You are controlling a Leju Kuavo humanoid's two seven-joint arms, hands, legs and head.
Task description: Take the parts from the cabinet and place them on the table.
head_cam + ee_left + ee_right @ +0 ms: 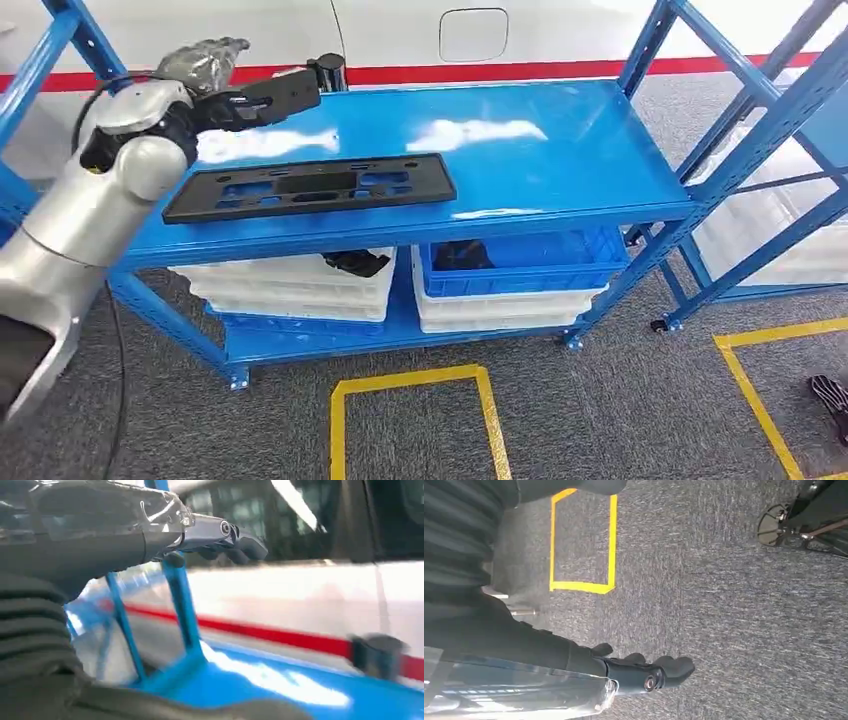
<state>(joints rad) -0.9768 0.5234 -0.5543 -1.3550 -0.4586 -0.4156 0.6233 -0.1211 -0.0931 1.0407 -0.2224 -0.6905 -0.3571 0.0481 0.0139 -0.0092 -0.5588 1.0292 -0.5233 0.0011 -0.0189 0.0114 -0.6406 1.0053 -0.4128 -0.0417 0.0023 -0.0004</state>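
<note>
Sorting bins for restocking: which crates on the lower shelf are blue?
The blue crate topping the right-hand stack and the one at the bottom of the left-hand stack; every other crate there is white.

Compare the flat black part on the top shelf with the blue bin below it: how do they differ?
The flat black part is a long thin plate with cut-outs; the blue bin is a deep open box. The part lies bare on the top shelf; the bin sits lower, stacked on white bins. The bin holds something dark; the part holds nothing.
</note>
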